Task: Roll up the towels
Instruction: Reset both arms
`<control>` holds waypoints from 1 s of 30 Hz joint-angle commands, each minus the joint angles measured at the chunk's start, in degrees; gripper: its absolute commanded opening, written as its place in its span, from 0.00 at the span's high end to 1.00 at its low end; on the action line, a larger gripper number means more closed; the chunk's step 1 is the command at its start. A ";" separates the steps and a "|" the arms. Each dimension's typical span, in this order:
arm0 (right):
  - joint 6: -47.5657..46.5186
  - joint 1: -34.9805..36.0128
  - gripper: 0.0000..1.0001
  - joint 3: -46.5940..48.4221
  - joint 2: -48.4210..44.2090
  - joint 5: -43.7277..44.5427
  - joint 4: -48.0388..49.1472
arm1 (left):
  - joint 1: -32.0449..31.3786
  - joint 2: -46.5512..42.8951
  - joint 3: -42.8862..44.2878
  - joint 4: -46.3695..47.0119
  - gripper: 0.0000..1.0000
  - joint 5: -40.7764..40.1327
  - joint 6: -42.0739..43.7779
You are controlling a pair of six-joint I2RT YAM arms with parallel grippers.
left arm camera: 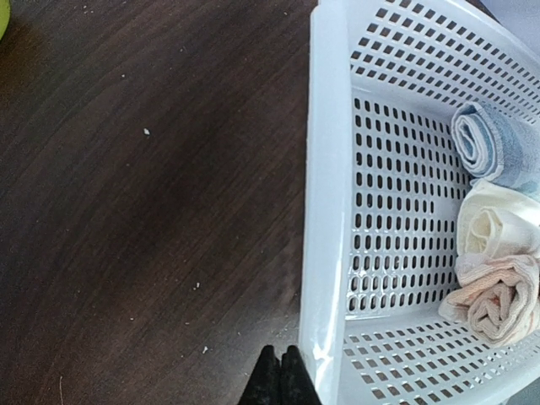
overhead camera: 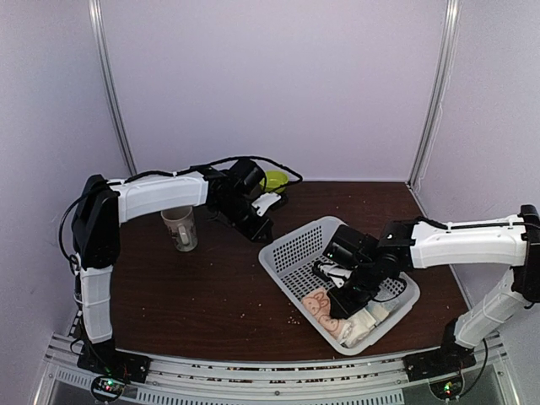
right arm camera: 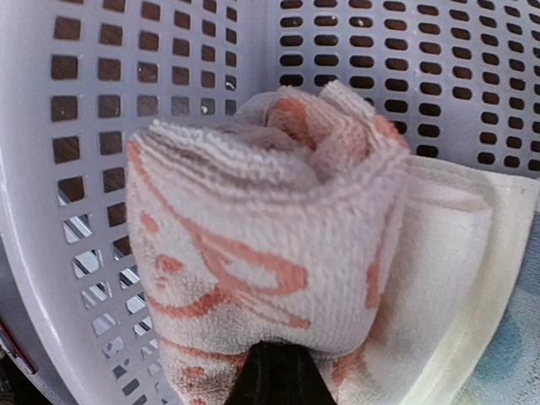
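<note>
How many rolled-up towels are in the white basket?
3, in a row at one end of the basket: blue towel, cream towel in the middle, orange-patterned towel. The right arm covers part of it, so another might hide.

L gripper [left arm camera: 277, 375] fingers together, arm out fwd; R gripper [right arm camera: 274, 375] angled down, tips hidden.
</note>
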 commanded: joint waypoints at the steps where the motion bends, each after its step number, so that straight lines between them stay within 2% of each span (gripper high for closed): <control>1: 1.47 3.10 0.91 -2.86 2.42 -1.36 2.83 | 0.24 0.92 -0.10 2.10 1.00 0.84 -0.41; 9: 2.89 7.29 0.85 -5.00 5.18 2.13 3.03 | 0.24 1.08 -0.43 2.08 1.00 0.83 -0.31; 12: 3.12 6.65 0.71 -1.42 0.61 6.12 0.56 | 0.23 0.65 -0.55 2.12 1.00 0.80 -0.32; 15: 3.58 4.28 0.48 3.00 -4.76 9.43 -1.56 | 0.24 0.23 -0.62 2.12 1.00 0.52 -0.35; 18: 3.96 1.95 0.35 5.81 -9.95 13.03 -2.83 | 0.24 -0.28 -0.61 2.05 0.98 0.24 -0.48; 21: 4.55 -0.12 0.27 4.69 -16.43 18.95 -1.38 | 0.24 -1.22 -0.36 2.21 0.72 -0.02 -1.04; 26: 6.63 -6.13 0.14 -0.88 -29.16 29.23 3.68 | 0.23 -4.64 -0.96 3.95 0.45 -1.72 -3.29; 28: 7.66 -8.80 0.09 -3.25 -33.63 33.90 5.54 | 0.24 -6.90 -1.47 5.10 0.10 -4.22 -4.83; 29: 8.34 -10.06 0.06 -4.32 -35.37 37.15 6.42 | 0.27 -9.02 -2.37 6.34 0.03 -5.76 -5.98; 30: 9.85 -11.04 0.05 -5.42 -37.01 40.78 7.04 | 0.34 -10.84 -3.27 7.58 0.02 -7.40 -7.05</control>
